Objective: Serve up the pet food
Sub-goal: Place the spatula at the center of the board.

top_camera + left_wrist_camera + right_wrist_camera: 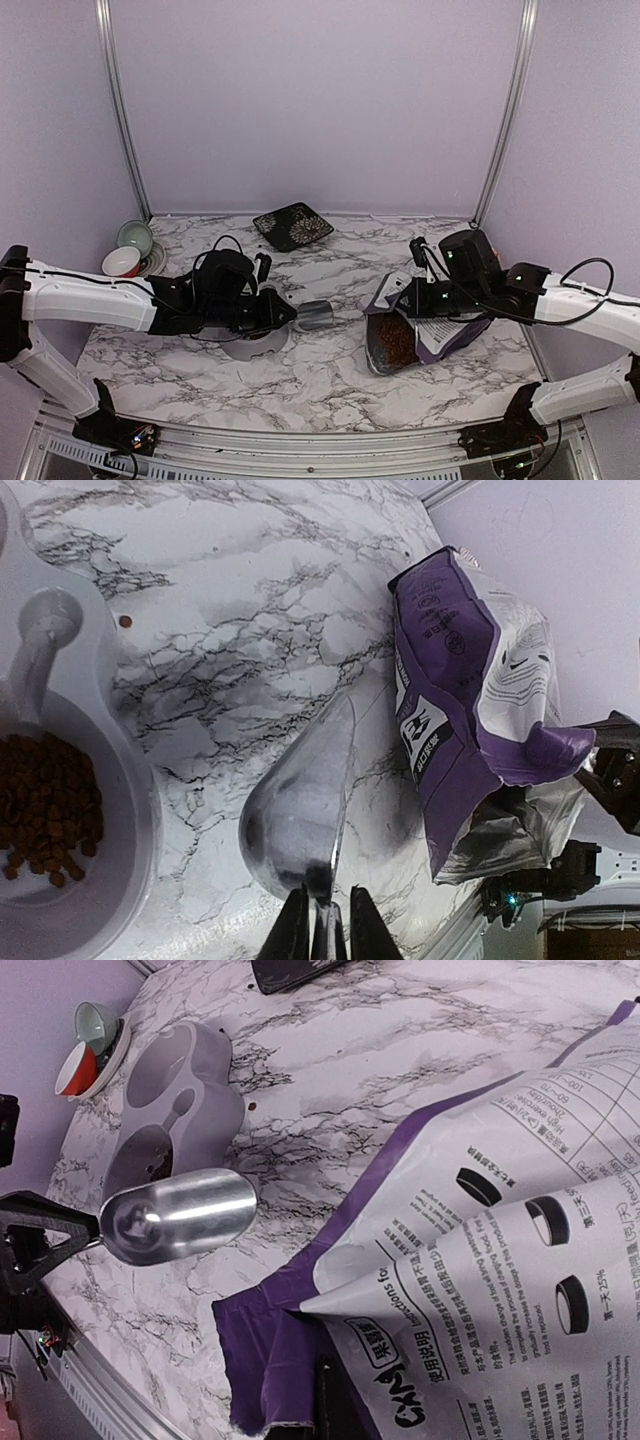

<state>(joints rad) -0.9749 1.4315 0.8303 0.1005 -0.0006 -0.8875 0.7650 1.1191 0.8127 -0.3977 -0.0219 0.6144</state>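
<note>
The purple-and-white bag (440, 325) lies on its side at the right, mouth toward the middle, with reddish-brown pet food (392, 345) showing inside. My right gripper (432, 298) is shut on the bag's upper edge; in the right wrist view one dark finger (340, 1400) presses the bag (520, 1260). My left gripper (328, 935) is shut on the handle of the shiny metal scoop (300, 815), which hangs empty above the marble between bag (470, 700) and grey double bowl (100, 780). One well of the bowl holds a heap of pet food (40, 805).
A dark patterned square plate (293, 225) lies at the back centre. Stacked cups on a saucer (130, 250) stand at the back left. One stray pellet (125, 621) lies on the marble beside the bowl. Walls close in three sides.
</note>
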